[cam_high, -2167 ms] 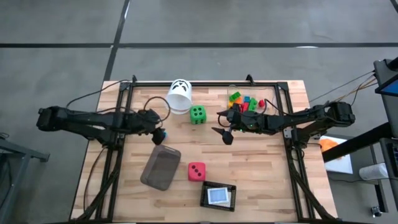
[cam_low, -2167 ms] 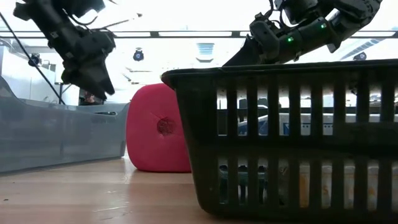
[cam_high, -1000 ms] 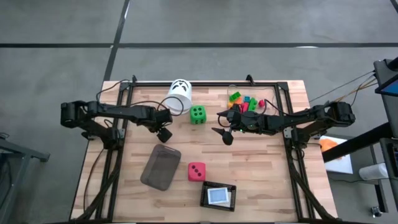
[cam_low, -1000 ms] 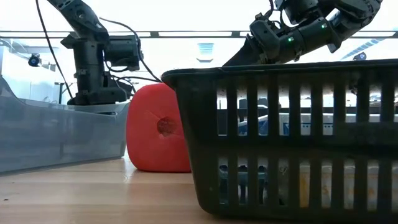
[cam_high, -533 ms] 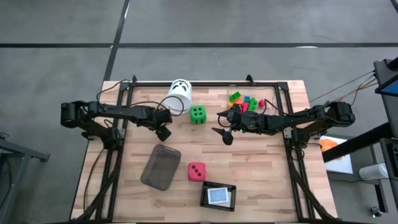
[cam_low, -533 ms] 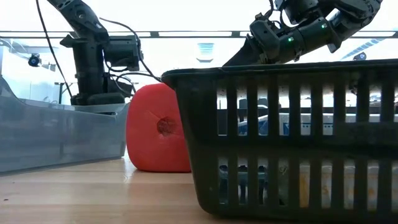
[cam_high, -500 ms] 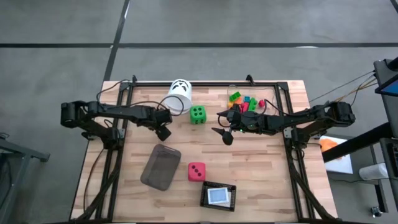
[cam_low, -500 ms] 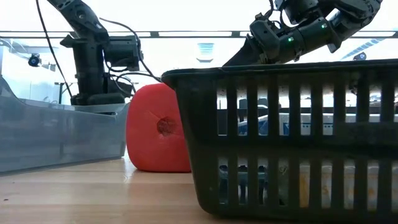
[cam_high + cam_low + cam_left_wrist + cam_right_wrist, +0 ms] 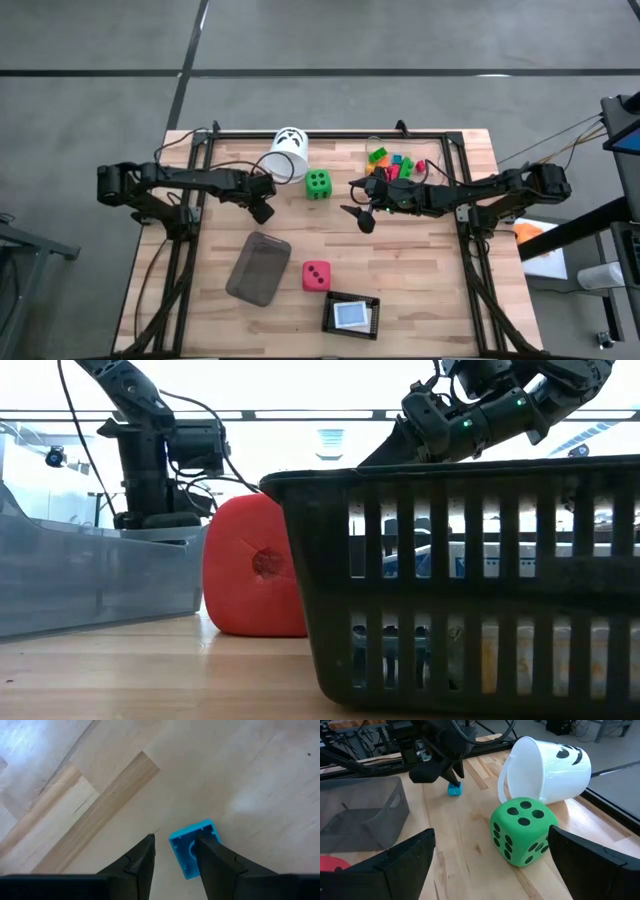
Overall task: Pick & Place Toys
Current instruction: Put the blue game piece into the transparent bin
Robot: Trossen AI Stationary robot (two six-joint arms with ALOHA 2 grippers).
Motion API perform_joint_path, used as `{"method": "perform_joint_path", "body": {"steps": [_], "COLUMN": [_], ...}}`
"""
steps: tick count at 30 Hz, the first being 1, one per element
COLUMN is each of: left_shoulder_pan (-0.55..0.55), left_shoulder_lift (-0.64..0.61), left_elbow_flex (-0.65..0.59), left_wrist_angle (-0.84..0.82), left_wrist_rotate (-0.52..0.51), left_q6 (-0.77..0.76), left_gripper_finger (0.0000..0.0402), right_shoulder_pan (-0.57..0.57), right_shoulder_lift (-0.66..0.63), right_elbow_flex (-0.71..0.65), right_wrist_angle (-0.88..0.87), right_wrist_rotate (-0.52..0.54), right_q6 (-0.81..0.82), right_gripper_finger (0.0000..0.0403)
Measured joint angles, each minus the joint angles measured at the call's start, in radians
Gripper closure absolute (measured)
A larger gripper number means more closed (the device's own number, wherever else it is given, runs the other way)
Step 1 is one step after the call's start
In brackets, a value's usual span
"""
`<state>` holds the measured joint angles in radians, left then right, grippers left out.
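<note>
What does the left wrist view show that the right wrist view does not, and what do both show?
Only the left wrist view shows the hollow underside of the blue brick and the left tool's fingers open around it. Only the right wrist view shows the green die, the tipped white bucket, the grey tray and the right tool's wide-open fingers. Both show the blue brick, the left tool and the wooden table.

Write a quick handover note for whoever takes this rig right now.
Left gripper: open, low over the blue brick, not gripping it.
Right gripper: open, hovering mid-table near the green die.
Red die sits between the grey tray and the black basket; the remaining bricks are piled at the far right.
Nothing visibly placed yet; all toys left to move.
</note>
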<state>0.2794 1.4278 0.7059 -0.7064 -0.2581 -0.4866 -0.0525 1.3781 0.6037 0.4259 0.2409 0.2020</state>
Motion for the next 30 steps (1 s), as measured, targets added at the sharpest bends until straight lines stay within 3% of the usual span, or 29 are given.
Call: {"method": "perform_joint_path", "body": {"steps": [6,11,17,30], "left_shoulder_pan": [0.0,-0.001,0.0,0.024], "left_shoulder_lift": [-0.043,-0.064,-0.045,-0.015], "left_elbow_flex": [0.0,-0.001,-0.029,-0.061], "left_wrist_angle": [0.004,0.011,0.058,0.093], "left_wrist_rotate": [0.004,0.068,0.077,0.079], "left_q6": [0.004,-0.004,-0.035,-0.044], "left_gripper_finger": [0.0238,0.0176,0.0111,0.0105], "right_shoulder_pan": [0.0,0.0,0.0,0.0], "right_shoulder_lift": [0.0,0.0,0.0,0.0], "right_elbow_flex": [0.0,0.0,0.0,0.0], "right_wrist_angle": [0.0,0.0,0.0,0.0], "right_wrist_rotate": [0.0,0.0,0.0,0.0], "right_q6": [0.0,0.0,0.0,0.0], "right_gripper_finger": [0.0023,0.0023,0.0023,0.0023]}}
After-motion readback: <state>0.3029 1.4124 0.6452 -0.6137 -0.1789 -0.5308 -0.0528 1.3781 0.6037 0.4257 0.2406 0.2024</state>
